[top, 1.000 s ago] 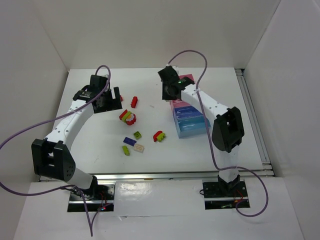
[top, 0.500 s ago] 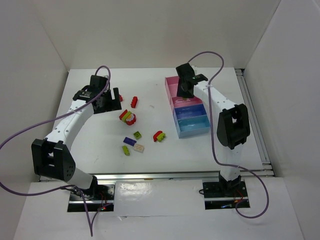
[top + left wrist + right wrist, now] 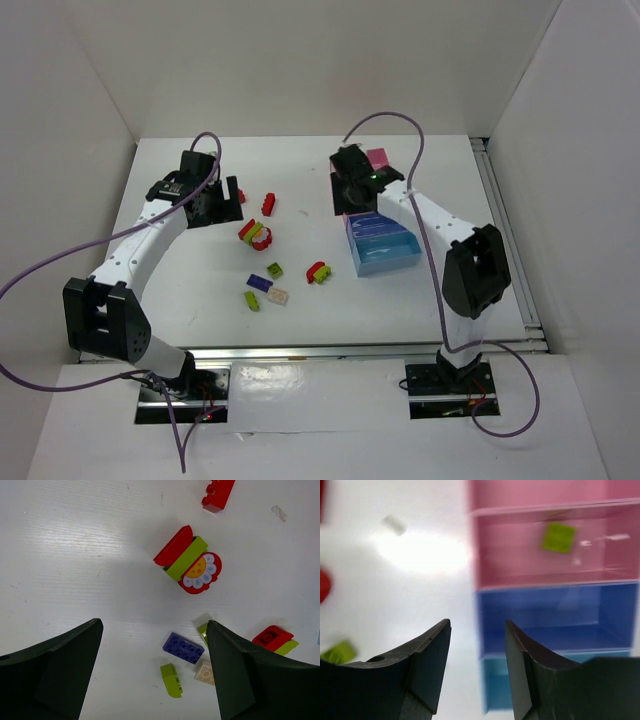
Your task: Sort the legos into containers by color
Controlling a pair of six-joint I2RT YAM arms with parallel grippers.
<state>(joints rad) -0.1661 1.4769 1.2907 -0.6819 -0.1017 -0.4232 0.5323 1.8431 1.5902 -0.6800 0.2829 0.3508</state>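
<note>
Legos, top camera: scattered on the white table between my two arms. A red brick and a red-lime stack lie farthest from my bases.
Containers, top camera: a joined row right of the bricks, blue end toward me and pink end away. My right arm crosses its middle.
Left gripper, top camera: hangs left of the red brick, apart from every piece.
Right gripper, top camera: above the row's left wall, toward the pink end.
Left gripper, left wrist camera: jaws spread wide, nothing between them.
Legos, left wrist camera: the stack, with its round flower-faced piece, lies ahead of the gap. A purple brick and a lime brick show within the gap, nearer my right finger, on the table and untouched. A beige piece is half hidden by that finger. A red-and-lime pair sits outside it.
Right gripper, right wrist camera: jaws parted partway, holding nothing, the gap over the left wall of the dark blue box.
Legos, right wrist camera: one lime piece lies inside the pink box next beyond the blue one, ahead and right of my jaws. The view is blurred.
</note>
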